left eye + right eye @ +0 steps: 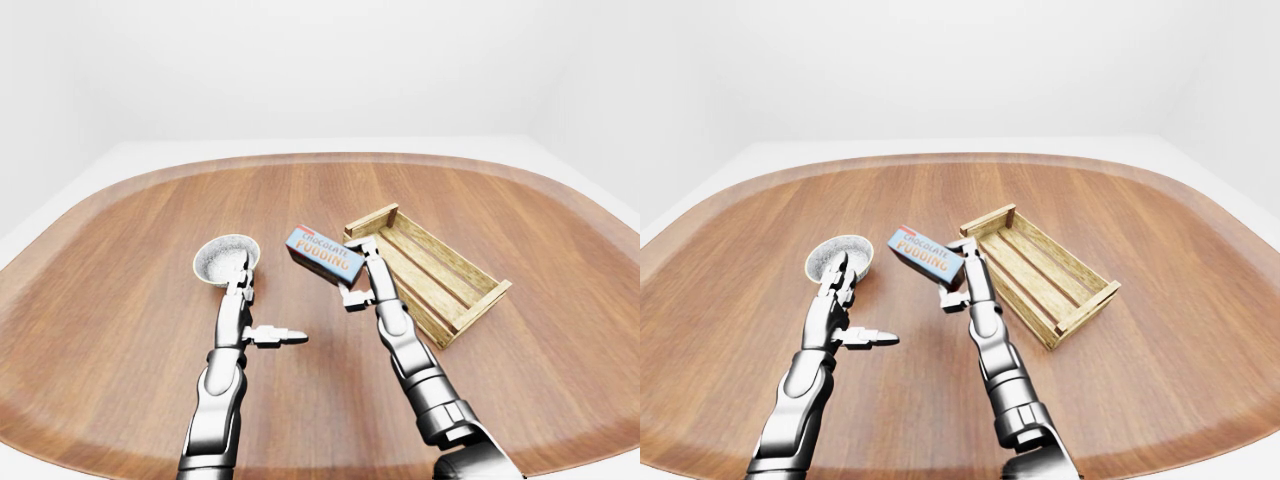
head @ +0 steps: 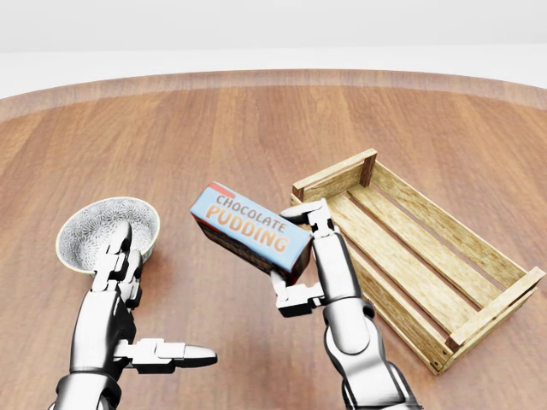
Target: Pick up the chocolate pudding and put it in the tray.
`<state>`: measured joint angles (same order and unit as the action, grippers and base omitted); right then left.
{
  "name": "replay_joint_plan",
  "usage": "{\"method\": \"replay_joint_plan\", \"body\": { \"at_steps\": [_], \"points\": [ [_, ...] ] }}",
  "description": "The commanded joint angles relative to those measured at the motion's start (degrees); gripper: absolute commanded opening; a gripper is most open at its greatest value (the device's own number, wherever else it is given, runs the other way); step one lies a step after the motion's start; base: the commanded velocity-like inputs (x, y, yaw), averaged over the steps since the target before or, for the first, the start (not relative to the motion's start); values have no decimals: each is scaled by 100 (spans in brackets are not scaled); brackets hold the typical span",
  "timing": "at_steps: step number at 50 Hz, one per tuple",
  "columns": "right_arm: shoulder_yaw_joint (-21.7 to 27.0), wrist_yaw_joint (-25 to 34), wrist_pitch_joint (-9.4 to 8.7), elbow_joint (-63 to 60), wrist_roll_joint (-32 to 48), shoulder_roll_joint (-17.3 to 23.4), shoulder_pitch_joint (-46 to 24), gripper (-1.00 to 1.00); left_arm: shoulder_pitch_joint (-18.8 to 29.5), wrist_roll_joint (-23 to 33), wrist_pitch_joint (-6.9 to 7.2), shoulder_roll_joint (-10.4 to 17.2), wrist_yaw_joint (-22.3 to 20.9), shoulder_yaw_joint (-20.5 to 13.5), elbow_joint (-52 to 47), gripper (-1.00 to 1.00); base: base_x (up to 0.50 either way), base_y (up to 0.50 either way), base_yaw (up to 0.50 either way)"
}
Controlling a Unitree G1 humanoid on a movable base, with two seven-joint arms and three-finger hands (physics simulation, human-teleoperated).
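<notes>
Round wooden table (image 2: 214, 128), slatted wooden tray (image 2: 410, 256) at head-view right, patterned bowl (image 2: 107, 231) at left. Your right hand (image 2: 312, 256) pinches the chocolate pudding box (image 2: 249, 231) by its right end, box off the table and just left of the tray's near corner; left hand (image 2: 120, 312) is spread, holding nothing, beside the bowl. Carry the box right, clear the tray wall, centre it over the slats, lower before releasing.
</notes>
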<state>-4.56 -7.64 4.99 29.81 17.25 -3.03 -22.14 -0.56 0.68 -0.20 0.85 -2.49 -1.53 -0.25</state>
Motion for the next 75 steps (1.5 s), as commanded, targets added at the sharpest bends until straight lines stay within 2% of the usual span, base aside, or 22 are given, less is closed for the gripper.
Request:
{"method": "replay_joint_plan", "body": {
  "at_steps": [1,3,15,16,35,45,49,57,65,68,75],
  "points": [
    [283,-442,1,1713,43,182,-1256,-100,12,-35,6,16,-50,-4,-5,100,0,0,0],
    [333,-377,1,1688,21,218,-1514,-100,20,-36,0,17,-49,-7,9,100,0,0,0],
    [560,-558,1,3434,-131,424,-2785,-100,14,-54,39,19,-57,-12,-37,100,0,0,0],
    [510,-788,1,3833,53,475,-2893,-100,15,-55,34,19,-58,-12,-30,100,0,0,0],
    [848,-701,1,4259,24,913,-4404,-100,-7,-55,42,19,-97,4,-56,100,0,0,0],
    [984,-886,1,4485,53,1087,-4626,-100,13,-63,5,25,-118,-7,4,100,0,0,0],
    [1056,-977,1,4531,67,1181,-4643,-100,-1,-59,41,22,-122,0,-45,100,0,0,0],
    [1175,-1157,1,4599,93,1367,-4588,-100,25,-69,11,24,-127,-11,15,100,0,0,0],
    [1226,-1261,1,4622,145,1542,-4497,-100,29,-80,54,21,-122,-12,-22,100,0,0,0],
    [1258,-1278,1,4626,148,1646,-4450,-100,44,-82,23,22,-116,-18,23,100,0,0,0],
    [1298,-1414,1,4644,180,1843,-4299,-100,39,-81,77,20,-102,-10,-33,100,0,0,0]
  ]
}}
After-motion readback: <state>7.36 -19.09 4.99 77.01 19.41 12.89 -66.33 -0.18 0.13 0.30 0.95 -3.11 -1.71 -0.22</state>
